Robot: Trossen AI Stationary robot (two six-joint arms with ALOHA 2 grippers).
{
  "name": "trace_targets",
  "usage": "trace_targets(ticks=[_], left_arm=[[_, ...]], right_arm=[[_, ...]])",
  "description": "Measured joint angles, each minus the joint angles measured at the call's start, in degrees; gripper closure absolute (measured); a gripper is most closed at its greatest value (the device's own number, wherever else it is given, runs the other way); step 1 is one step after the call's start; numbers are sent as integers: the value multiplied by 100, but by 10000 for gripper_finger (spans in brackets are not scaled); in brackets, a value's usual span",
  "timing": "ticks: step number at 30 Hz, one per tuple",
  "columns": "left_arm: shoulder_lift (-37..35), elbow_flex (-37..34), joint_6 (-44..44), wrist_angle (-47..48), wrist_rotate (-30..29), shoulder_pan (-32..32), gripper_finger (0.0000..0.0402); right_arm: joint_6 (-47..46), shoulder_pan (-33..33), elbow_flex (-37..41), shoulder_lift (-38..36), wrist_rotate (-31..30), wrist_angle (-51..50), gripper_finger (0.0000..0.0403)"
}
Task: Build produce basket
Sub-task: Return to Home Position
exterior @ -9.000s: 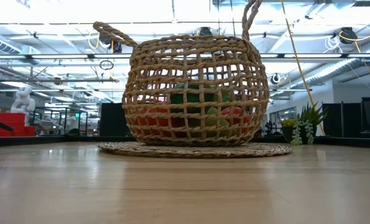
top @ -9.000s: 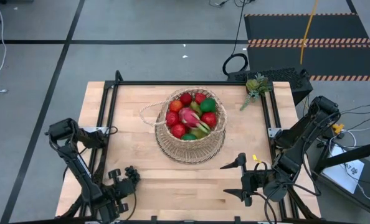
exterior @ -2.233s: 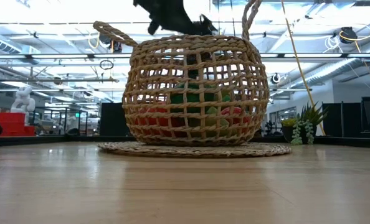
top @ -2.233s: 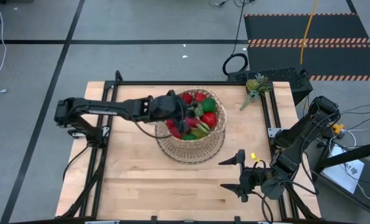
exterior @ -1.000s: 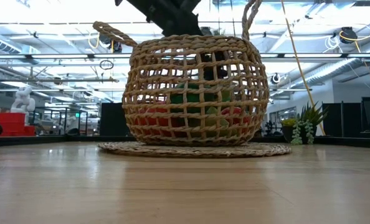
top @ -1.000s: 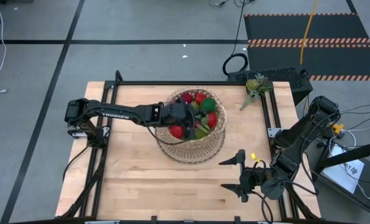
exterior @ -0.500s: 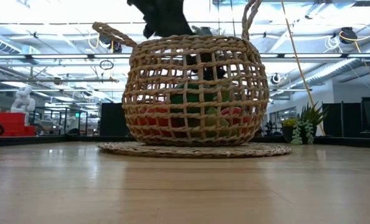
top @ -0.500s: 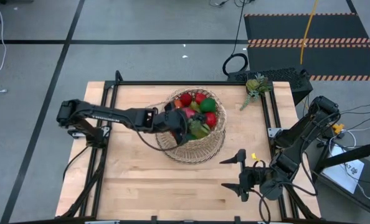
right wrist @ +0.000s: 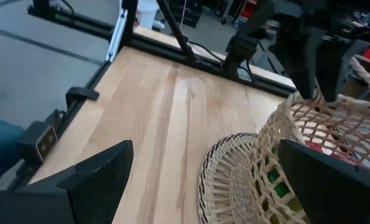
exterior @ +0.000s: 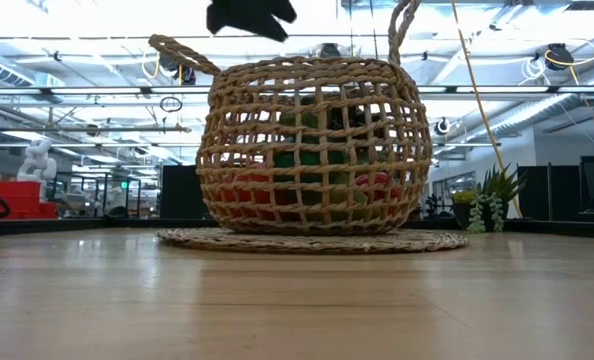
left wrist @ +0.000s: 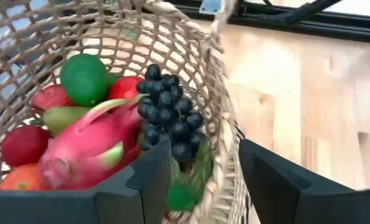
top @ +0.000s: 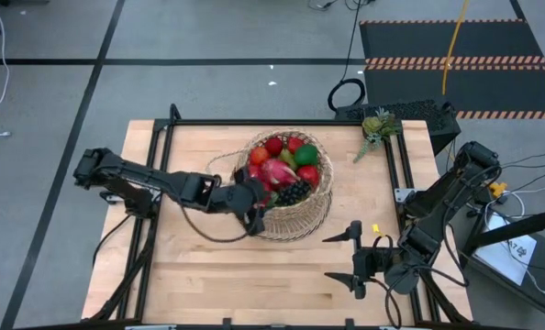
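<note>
Left gripper, fingers apart and empty, hangs over the round tan woven wicker basket rim, near knobbly dark grapes; right gripper waits, fingers spread.

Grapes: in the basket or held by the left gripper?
In. Grapes lie atop the produce inside the basket; left gripper open and empty.

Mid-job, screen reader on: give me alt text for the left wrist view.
Dark grapes lie on top of the produce inside the wicker basket, against a pink dragon fruit and near a green lime. The left end effector hangs open and empty over the basket's rim, wooden table beside it.
</note>
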State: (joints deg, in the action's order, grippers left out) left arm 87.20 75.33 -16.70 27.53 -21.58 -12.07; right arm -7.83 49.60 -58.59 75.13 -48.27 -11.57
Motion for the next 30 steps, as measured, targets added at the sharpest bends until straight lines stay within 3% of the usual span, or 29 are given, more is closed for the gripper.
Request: trace_targets(ticks=[5,13,19,25,30], left_arm=[[-384,12,42,90,-669,-565,211],[-966,8,-147,734,-2663,-1705,211],[-1220,-379,-608,1139,-3136,-2283,211],[-1768,-1120,-1206,1200,-3843,-2676,211],[-2409,-1848,-1310,851,-3869,-2955,239]], right_arm=[[179,0,0,-209,-113,268,10],[354,39,-2,-814,-274,-19,24],[252,37,119,-1146,-275,-491,86],[419,29,928,-1585,-277,-70,153],[313,-15,1661,-2198,-269,231,209]])
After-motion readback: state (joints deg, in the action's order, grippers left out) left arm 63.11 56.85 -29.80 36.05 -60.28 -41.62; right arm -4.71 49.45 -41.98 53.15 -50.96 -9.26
